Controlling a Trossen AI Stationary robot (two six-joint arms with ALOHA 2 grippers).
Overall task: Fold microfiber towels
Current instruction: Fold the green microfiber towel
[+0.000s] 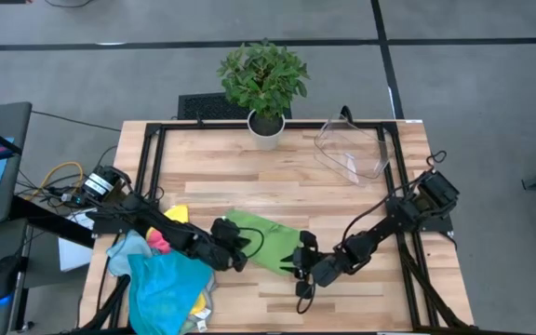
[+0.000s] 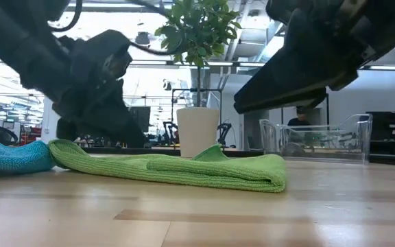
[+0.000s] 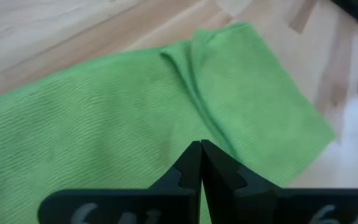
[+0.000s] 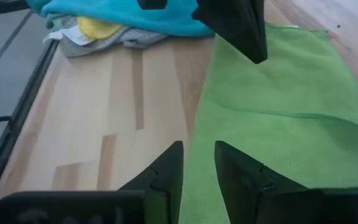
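Lying folded near the table's (image 1: 342,200) front middle, the green towel (image 1: 266,243) stretches between the two grippers, its long side running from about 10 o'clock to 4 o'clock in the high view. The left gripper (image 1: 240,249) sits at the towel's 9 o'clock end with its fingers pressed fully together, holding nothing; the left wrist view shows the closed tips (image 3: 201,155) just above the green cloth, with a fold ridge running across it. The right gripper (image 1: 298,259) is at the towel's 4 o'clock end, its fingers (image 4: 166,163) parted a little and empty, hovering over the towel's edge where cloth meets bare wood. From the low view the towel (image 2: 177,168) rests flat on the table in layers, with a small peak raised near its middle. A pile of other towels (image 1: 161,279), blue on top with pink and yellow showing, lies at the table's 8 o'clock corner. A potted plant (image 1: 264,88) stands at 12 o'clock, and a clear bin (image 1: 354,149) at about 1 o'clock.
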